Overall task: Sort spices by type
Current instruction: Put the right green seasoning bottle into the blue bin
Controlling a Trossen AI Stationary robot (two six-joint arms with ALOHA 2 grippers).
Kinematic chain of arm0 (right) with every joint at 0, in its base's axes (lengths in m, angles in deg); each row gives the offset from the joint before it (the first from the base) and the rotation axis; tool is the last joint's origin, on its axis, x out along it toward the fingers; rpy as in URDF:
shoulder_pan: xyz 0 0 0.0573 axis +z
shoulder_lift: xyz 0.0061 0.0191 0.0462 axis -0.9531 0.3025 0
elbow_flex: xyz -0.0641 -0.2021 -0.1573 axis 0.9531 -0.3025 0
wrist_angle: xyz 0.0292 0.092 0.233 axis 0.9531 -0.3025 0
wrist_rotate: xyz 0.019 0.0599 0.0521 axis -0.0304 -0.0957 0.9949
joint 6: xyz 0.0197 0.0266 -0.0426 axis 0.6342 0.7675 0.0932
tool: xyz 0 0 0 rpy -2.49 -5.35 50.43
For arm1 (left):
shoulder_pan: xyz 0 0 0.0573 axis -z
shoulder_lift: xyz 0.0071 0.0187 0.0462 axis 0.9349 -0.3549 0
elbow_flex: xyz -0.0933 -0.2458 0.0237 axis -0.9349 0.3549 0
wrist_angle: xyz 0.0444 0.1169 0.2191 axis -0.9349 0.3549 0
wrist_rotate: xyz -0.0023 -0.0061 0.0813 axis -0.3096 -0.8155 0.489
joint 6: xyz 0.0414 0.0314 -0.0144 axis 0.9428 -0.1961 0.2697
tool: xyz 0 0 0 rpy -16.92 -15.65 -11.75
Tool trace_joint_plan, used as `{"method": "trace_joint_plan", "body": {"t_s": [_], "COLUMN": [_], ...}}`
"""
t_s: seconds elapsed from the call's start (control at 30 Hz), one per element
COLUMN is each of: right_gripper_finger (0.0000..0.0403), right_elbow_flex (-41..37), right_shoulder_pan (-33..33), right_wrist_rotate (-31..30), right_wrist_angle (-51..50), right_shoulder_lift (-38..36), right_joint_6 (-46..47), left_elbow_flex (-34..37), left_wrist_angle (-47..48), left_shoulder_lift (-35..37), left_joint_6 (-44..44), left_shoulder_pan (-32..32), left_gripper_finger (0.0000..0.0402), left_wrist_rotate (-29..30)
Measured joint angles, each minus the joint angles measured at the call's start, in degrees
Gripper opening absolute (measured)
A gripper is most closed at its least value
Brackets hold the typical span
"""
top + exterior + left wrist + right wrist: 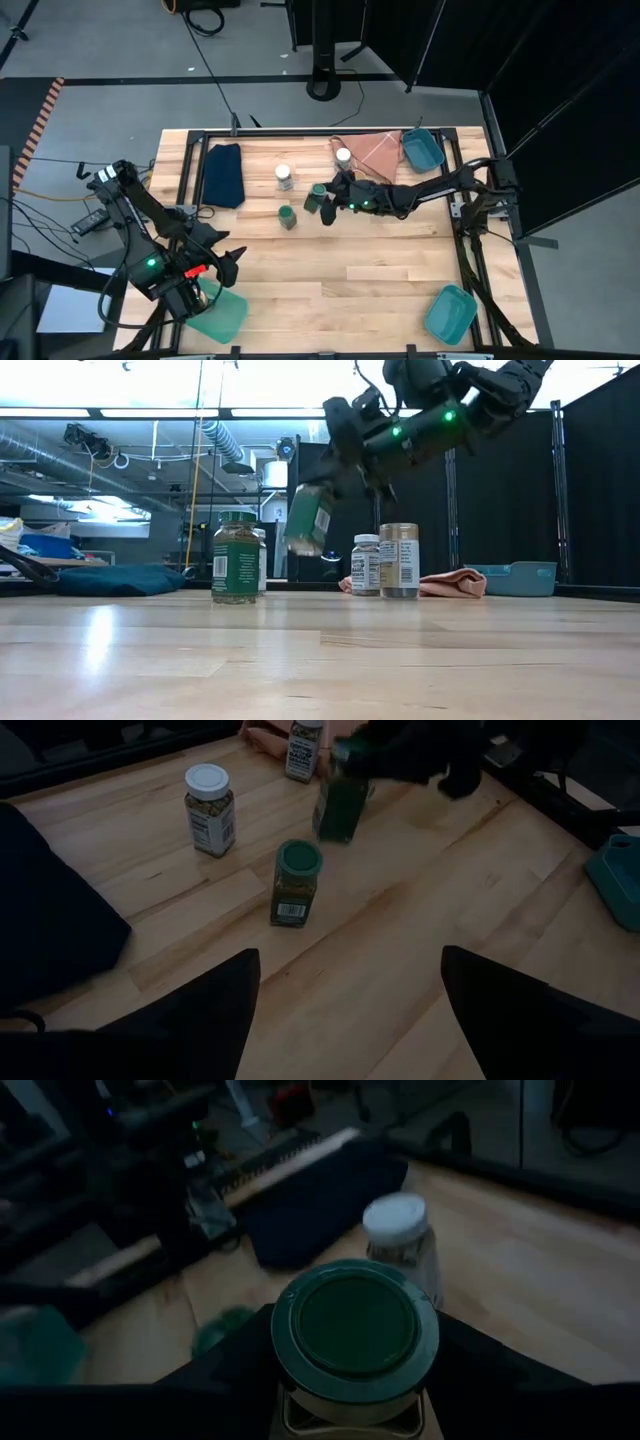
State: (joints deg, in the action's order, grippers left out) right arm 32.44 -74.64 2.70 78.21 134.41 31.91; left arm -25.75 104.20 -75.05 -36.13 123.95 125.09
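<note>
My right gripper [327, 205] reaches in from the table's right and is shut on a green-lidded spice jar [309, 518], held above the table's middle. A second green-lidded jar [288, 217] stands on its base just left of it. One white-lidded jar [285, 177] stands farther back. Another white-lidded jar [343, 157] stands by the pink cloth. In the low view a tan-lidded jar [399, 560] stands beside a white-lidded one [366, 564]. My left gripper [350, 1010] waits open over the near left of the table, holding nothing. My right gripper pinches the green-lidded jar between its two fingers, on the jar's sides just below the lid [355, 1325]. The fingers come from the table's right, slanting a little downward. The jar is lifted clear of the table and tilted [312, 525].
A dark blue folded cloth [223, 175] lies at the far left and a pink cloth [375, 150] at the far middle. Teal bins sit at the far right [423, 150], near right [449, 312] and near left [218, 310]. Bare wood lies across the near middle.
</note>
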Motion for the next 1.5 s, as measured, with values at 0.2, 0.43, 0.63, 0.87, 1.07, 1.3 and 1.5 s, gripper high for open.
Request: {"method": "trace_joint_plan", "body": {"t_s": [0.2,0.43,0.63,0.87,1.07,1.3,1.5], "right_gripper_finger": [0.0209,0.0209,0.0209,0.0209,0.0209,0.0209,0.0209], "right_elbow_flex": [0.0,0.02,0.02,0.02,0.03,0.04,0.04], "right_shoulder_pan": [-1.42,-2.76,-4.29,-6.23,-7.78,-9.77,-12.3], "right_wrist_rotate": [-0.02,-1.31,-4.44,-9.29,-17.59,-29.21,-33.9], "right_wrist_angle": [-0.81,-2.36,-8.97,-16.28,-22.53,-30.75,-38.0], "right_shoulder_lift": [-4.94,-10.91,-16.43,-21.54,-24.58,-26.69,-26.81], "right_joint_6": [-0.99,-4.24,-6.58,-7.98,-7.82,-3.94,1.71], "left_elbow_flex": [0.0,0.0,0.0,-0.01,0.0,-0.02,-0.02], "left_wrist_angle": [0.0,0.02,0.02,0.04,0.02,0.02,0.02], "left_shoulder_lift": [0.0,0.0,-0.02,0.0,0.0,0.0,0.0], "left_joint_6": [0.0,0.02,0.02,1.5,1.53,1.53,1.52], "left_shoulder_pan": [-0.01,0.0,0.0,0.0,0.0,0.0,0.0], "left_gripper_finger": [0.0316,0.0317,0.0317,0.0317,0.0317,0.0317,0.0317], "left_wrist_rotate": [0.02,0.26,0.29,0.75,1.07,1.05,1.03]}}
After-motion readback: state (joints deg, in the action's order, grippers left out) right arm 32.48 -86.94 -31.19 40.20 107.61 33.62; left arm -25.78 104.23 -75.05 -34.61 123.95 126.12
